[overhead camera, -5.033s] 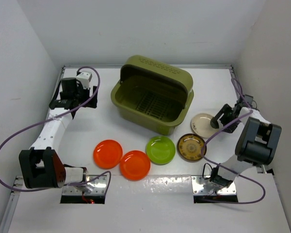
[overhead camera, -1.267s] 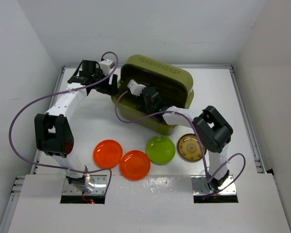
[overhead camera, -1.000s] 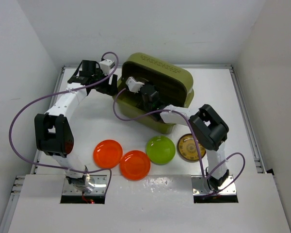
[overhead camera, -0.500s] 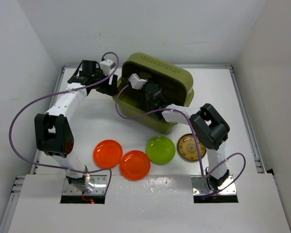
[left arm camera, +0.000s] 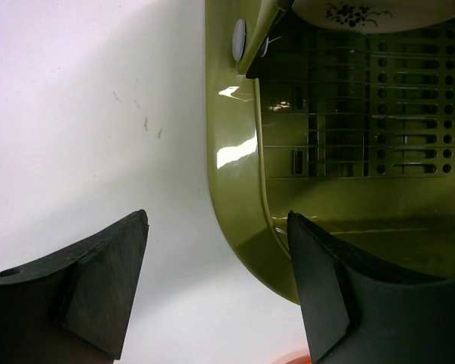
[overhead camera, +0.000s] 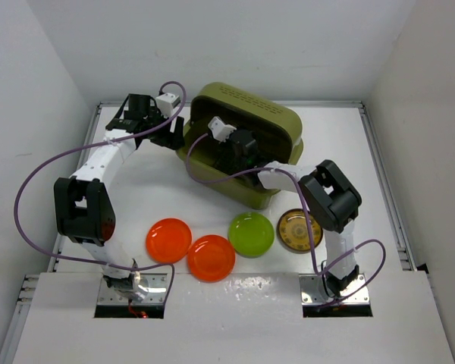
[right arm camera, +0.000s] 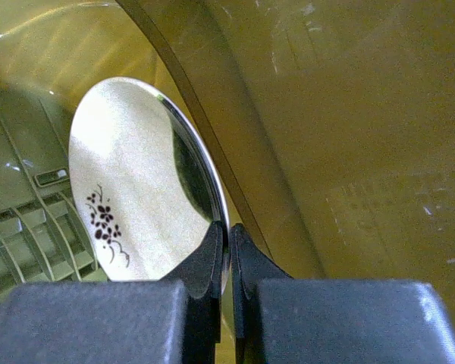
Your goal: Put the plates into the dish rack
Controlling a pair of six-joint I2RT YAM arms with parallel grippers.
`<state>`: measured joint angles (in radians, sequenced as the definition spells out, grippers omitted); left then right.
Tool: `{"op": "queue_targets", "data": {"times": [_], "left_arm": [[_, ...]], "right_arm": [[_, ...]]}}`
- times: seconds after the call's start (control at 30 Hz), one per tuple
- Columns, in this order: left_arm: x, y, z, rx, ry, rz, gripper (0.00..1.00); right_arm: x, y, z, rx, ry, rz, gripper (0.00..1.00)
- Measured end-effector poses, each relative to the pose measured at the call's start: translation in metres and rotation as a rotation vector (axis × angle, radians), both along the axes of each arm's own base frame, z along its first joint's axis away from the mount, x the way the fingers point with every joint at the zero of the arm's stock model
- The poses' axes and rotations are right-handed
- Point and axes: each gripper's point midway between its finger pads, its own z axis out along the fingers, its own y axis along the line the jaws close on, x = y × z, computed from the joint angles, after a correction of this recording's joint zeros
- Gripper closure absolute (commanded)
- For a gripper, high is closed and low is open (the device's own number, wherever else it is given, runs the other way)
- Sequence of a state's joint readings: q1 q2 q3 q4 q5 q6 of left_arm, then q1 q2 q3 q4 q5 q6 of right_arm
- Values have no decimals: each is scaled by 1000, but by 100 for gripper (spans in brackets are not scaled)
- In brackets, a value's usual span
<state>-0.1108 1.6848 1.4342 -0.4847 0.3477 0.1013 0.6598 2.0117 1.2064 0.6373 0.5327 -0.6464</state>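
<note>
The olive-green dish rack (overhead camera: pixel 282 127) stands at the back middle of the table. My right gripper (overhead camera: pixel 232 154) reaches into it, shut on the rim of a cream plate (right arm camera: pixel 129 189) with a dark flower sprig, held on edge near the rack's curved back wall (right arm camera: pixel 326 114). The right gripper (right arm camera: pixel 228 227) pinches the plate's edge. That cream plate (left arm camera: pixel 364 10) also peeks in at the top of the left wrist view. My left gripper (overhead camera: pixel 174 136) is open at the rack's left corner (left arm camera: pixel 235 152); the left gripper (left arm camera: pixel 216 218) straddles the rim, one finger outside, one over the inside.
In a row near the front lie two orange-red plates (overhead camera: pixel 168 240) (overhead camera: pixel 211 258), a lime green plate (overhead camera: pixel 251 233) and a brown plate with a golden pattern (overhead camera: pixel 299 230). Purple cables loop from both arms. White walls close in the table on three sides.
Five seconds ago the cream plate lay right of the rack with both arms apart from the rack. Over the last second the right gripper carried it slightly rightward inside the rack; the left arm stayed still.
</note>
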Motion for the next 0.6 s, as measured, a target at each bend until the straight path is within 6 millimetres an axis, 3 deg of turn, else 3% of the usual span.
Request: {"op": "queue_targets", "data": {"times": [0.13,0.23,0.3,0.33,0.37,0.6], "left_arm": [[0,0,0,1,0,1,21],[0,1,0,3,0,2,18],[0,1,0,5,-1,2,17],[0,1,0,6,-1,2,16],[0,1,0,7,-1,2,16],[1,3,0,16,-10,-10,16]], "right_arm": [[1,0,-1,12,4,6,98],[1,0,-1,16,5,5,82],[1,-1,-4,1,17,9,61],[1,-1,-5,4,20,6,61],[0,-2,-6,-6,21,7,54],[0,-4,-8,-29,26,9,30]]}}
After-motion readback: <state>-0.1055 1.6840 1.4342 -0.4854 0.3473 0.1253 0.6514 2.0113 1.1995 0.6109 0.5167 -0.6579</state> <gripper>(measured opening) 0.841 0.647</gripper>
